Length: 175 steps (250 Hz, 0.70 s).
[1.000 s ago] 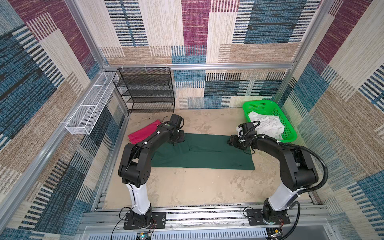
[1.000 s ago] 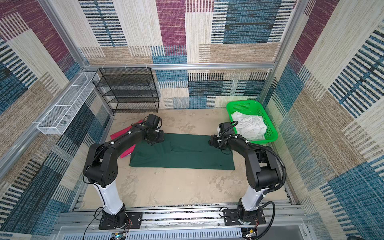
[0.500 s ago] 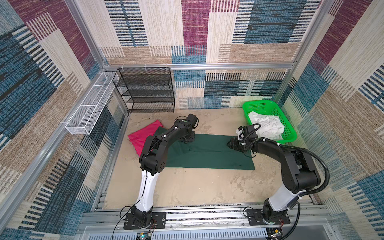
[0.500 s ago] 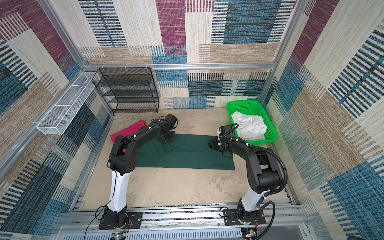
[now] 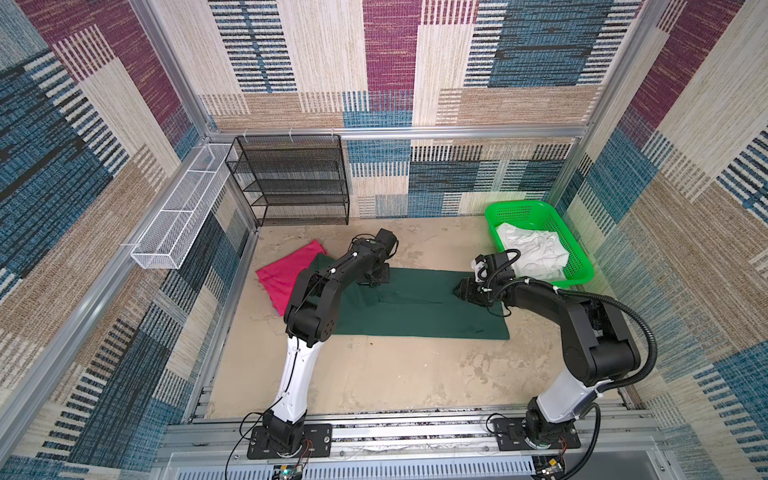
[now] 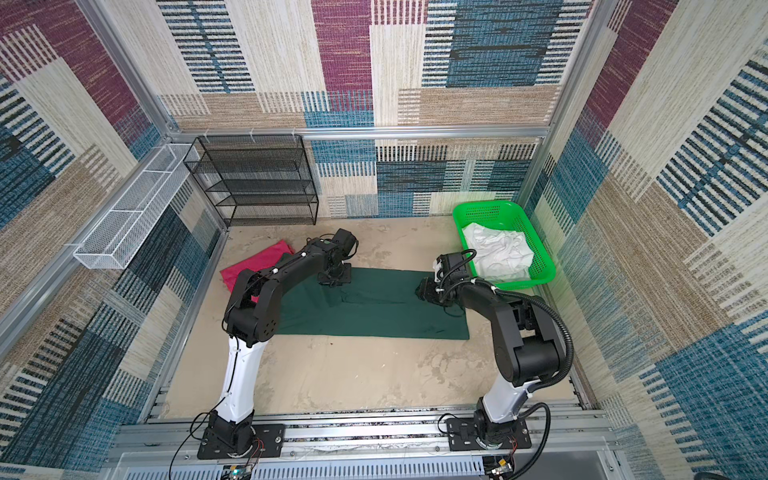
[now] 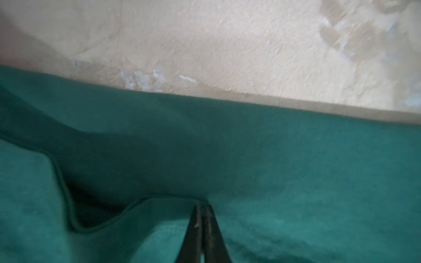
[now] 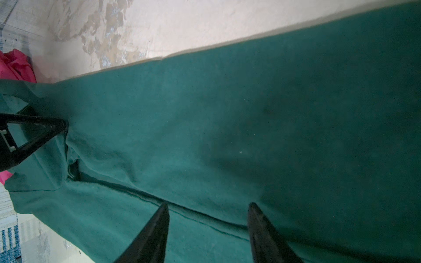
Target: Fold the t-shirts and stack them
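The green t-shirt (image 5: 415,307) is laid flat mid-frame on the desk (image 5: 395,374) in both top views, with its long axis running left to right and the sleeve end seemingly pointed left. The pink t-shirt (image 5: 286,274) is parked at its left end, partly tucked under. The left pincer (image 7: 202,206) is clamped shut on a hemmed edge near the shirt's upper left, so cloth looks pinched. The right pincer (image 8: 208,205) is held roughly half open with nothing gripped, poised over a seam at the right end. Each end is covered by its nearer arm, so a matching pinch on the right is probably needed next
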Each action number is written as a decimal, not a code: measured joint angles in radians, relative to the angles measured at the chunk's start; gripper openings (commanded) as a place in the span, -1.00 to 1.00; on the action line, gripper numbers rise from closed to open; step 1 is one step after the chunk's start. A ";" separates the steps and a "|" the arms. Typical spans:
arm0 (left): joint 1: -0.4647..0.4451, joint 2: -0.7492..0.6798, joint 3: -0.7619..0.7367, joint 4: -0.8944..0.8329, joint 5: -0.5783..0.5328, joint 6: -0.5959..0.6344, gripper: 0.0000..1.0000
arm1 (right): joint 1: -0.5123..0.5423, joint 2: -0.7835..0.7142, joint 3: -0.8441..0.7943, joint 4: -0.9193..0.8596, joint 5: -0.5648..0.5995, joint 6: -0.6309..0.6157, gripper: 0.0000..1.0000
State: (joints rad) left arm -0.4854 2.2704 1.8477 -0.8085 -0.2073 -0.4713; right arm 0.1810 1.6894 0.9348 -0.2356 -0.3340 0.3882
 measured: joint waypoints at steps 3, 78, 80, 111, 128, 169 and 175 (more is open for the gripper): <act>0.000 0.000 0.000 0.000 0.000 0.000 -1.00 | 0.000 0.000 0.000 0.000 0.000 0.000 0.14; -0.013 -0.099 -0.053 0.024 0.005 0.009 -1.00 | 0.000 0.004 -0.018 0.006 -0.015 0.000 0.14; -0.013 -0.103 -0.056 0.028 0.006 0.011 -1.00 | 0.000 0.004 -0.019 0.006 -0.015 0.000 0.14; -0.017 -0.113 -0.064 0.050 0.056 0.030 -0.84 | 0.000 0.004 -0.023 0.006 -0.016 0.000 0.14; -0.019 -0.103 -0.054 0.051 0.068 0.038 -0.80 | 0.000 0.004 -0.023 0.006 -0.016 0.000 0.14; -0.019 -0.108 -0.057 0.066 0.113 0.059 -0.34 | 0.000 0.003 -0.023 0.005 -0.016 0.000 0.14; -0.019 -0.119 -0.067 0.071 0.113 0.061 -0.31 | 0.000 0.003 -0.021 0.003 -0.015 0.000 0.14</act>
State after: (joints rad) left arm -0.5041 2.1517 1.7809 -0.7372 -0.0944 -0.4099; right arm 0.1810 1.6920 0.9142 -0.2325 -0.3489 0.3885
